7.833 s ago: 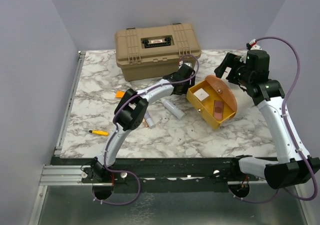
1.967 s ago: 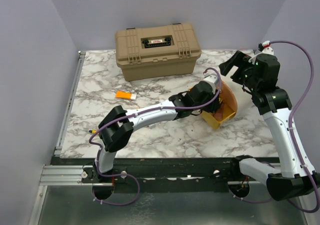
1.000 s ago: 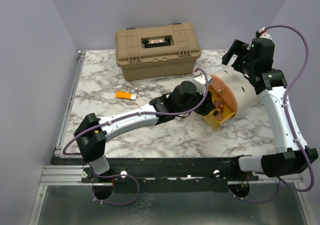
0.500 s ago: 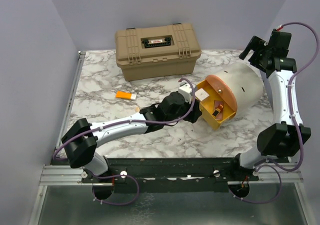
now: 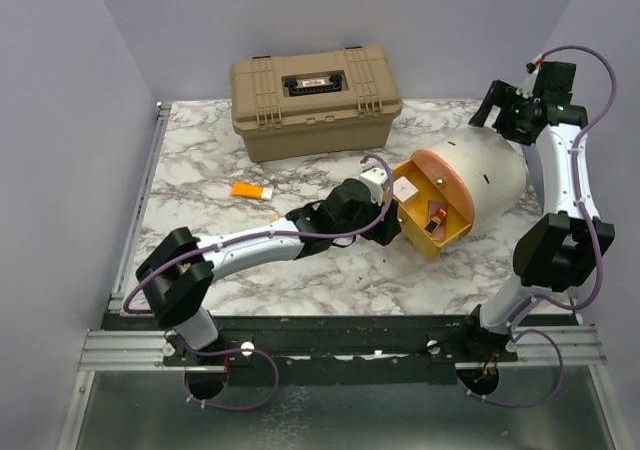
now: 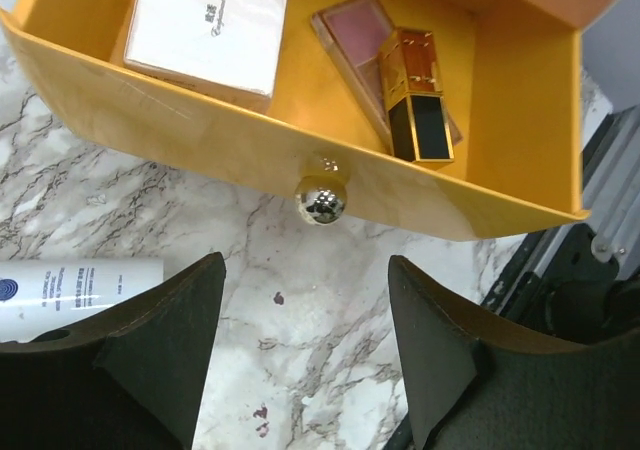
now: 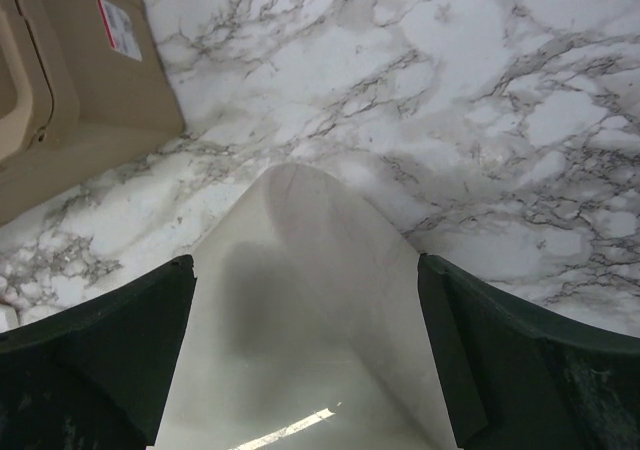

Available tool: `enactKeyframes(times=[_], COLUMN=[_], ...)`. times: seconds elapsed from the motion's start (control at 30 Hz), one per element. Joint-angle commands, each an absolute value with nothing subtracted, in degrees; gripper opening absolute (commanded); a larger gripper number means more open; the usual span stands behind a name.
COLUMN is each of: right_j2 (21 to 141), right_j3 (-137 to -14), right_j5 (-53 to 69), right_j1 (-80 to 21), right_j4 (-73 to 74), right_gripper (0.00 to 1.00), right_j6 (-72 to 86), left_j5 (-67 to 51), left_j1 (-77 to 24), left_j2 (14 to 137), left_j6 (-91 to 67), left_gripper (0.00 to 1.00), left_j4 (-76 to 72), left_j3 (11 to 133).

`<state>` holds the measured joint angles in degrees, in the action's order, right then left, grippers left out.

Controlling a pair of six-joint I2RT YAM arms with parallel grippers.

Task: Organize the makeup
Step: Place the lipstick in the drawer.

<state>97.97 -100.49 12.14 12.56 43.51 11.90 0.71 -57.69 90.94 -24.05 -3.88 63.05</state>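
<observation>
A marble-patterned table (image 5: 200,150) fills a booth with plain lavender walls (image 5: 60,90), and a metal rail (image 5: 140,210) runs along its left edge. A tan case (image 5: 315,95) sits shut at the back. To its right a cream-and-orange pouch (image 5: 480,165) lies on its side, its yellow drawer (image 6: 520,100) pulled out toward the left arm.

The left gripper (image 6: 305,270) hovers just in front of the drawer's silver knob (image 6: 322,198). Its fingers stand well apart, with nothing between them and nothing touching them. The right gripper (image 7: 305,265) hangs at the far right over the pouch's cream back, spread wide and holding nothing. Whether it touches the pouch cannot be told.

Some of the makeup is in the drawer: a white box (image 6: 205,30), a pink palette (image 6: 350,30) and a gold-and-black lipstick (image 6: 415,95) lying across the palette. A white tube (image 6: 80,285) lies on the marble just beside the left finger, outside the drawer. An orange tube (image 5: 250,190) lies alone on the table in front of the case, well apart from the pouch.
</observation>
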Motion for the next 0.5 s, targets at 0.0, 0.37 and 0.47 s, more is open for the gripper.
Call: enactKeyframes(times=[0.0,0.37,0.47], right_j2=[98.37,95.65,93.79], right_j3=[-100.2,-96.85,-94.91], right_j5=[16.69,16.65,16.01], right_j1=[13.08,13.14,13.1], right_j4=[47.65,47.69,46.96], right_gripper=[0.98,0.98,0.98], right_j6=[8.58,7.91,7.64], left_j5=[-7.74,-12.28,-12.7], left_j1=[-55.99,-53.74,-53.71], left_j2=[95.15,99.76,100.06], left_j6=[-20.45,-16.38,-16.83], left_gripper=[0.67,0.58,0.56], left_j4=[-2.66,-2.9,-3.25], left_j3=[66.15,70.69,70.71])
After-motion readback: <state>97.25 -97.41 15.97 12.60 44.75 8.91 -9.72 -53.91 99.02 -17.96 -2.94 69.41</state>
